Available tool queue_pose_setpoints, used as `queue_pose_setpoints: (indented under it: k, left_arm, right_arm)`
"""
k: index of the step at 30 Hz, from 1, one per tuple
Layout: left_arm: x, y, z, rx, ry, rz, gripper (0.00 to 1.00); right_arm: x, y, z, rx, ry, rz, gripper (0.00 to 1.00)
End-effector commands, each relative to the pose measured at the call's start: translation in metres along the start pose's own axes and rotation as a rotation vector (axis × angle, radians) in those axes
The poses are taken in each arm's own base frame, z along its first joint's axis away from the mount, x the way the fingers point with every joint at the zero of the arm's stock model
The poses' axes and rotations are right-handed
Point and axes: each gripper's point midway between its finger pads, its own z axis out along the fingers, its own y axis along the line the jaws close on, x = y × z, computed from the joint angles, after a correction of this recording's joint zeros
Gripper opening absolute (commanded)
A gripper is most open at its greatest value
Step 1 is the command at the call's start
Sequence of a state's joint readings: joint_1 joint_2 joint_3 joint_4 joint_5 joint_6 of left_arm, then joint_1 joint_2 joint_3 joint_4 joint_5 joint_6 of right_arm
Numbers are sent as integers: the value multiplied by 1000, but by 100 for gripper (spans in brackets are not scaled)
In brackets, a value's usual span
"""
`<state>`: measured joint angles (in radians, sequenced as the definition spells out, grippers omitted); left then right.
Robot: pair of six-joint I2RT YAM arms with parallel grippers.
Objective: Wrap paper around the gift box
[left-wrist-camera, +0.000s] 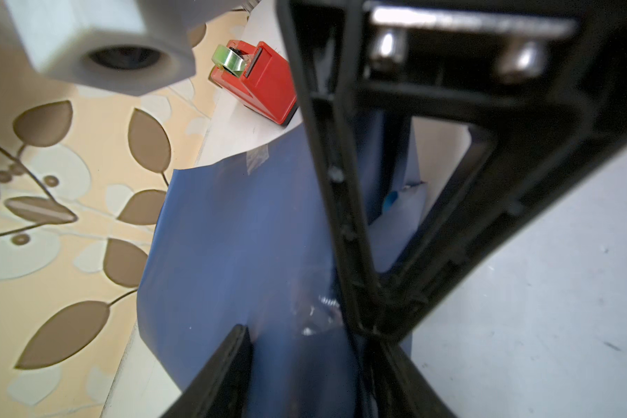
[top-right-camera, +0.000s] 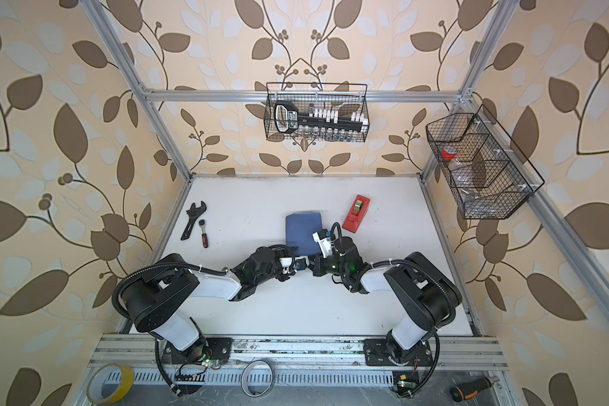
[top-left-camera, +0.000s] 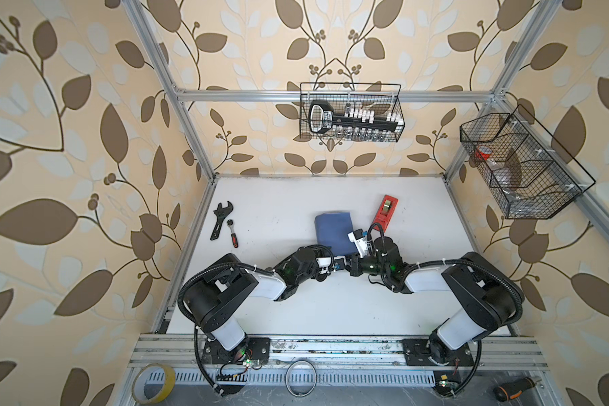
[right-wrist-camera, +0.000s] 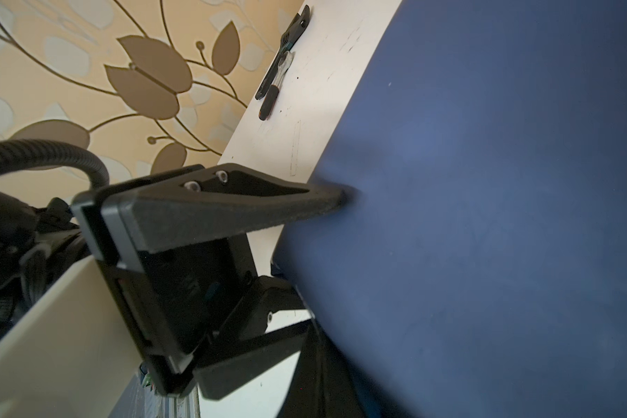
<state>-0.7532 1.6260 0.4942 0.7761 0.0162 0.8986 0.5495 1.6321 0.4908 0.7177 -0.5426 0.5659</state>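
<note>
Working at the near edge of the parcel, both arms meet in front of the red tape dispenser [top-left-camera: 387, 212] and to its left. The left pincer [left-wrist-camera: 304, 343] stands half apart astride the paper's edge. In the right wrist view one of its fingers [right-wrist-camera: 304, 202] presses a dent into the slate-blue face while the other passes beneath. It therefore reads as clamped on the wrapped edge. The right pincer [top-left-camera: 352, 266] has its jaws together, and its tip sits close by the left one, near a crumpled scrap of clear tape [left-wrist-camera: 314, 316].

The paper [top-left-camera: 333, 230] lies on the white counter [top-left-camera: 278, 218] just left of the dispenser and slightly nearer, folded dark face out into a flat block. The gift box is not visible; judging by the block's shape, it is inside. A short tape strip [left-wrist-camera: 257, 159] fixes one paper edge on the side toward the dispenser. A pale inner face shows at one end, so that end looks unclosed.

The step in hand seems to be holding down a fold while an end is closed. The next move probably calls for the left pincer to hold firm while the right one opens and reaches out to the dispenser for fresh tape. It would then have to bring the tape back without dragging the thin sheet loose. Well to the left of the dispenser, an adjustable wrench [top-left-camera: 220, 219] and a ratchet [top-left-camera: 232, 235] lie unused.
</note>
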Motion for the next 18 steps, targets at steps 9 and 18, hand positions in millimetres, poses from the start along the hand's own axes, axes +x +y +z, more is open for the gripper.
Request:
queue_pose_setpoints:
  k: [9, 18]
  left_arm:
    - [27, -25, 0, 91, 102, 21, 54]
    - [26, -25, 1, 90, 99, 20, 54]
  right_arm:
    - [-3, -11, 3, 53, 1, 52, 0]
    - [-6, -16, 6, 80, 4, 88, 0]
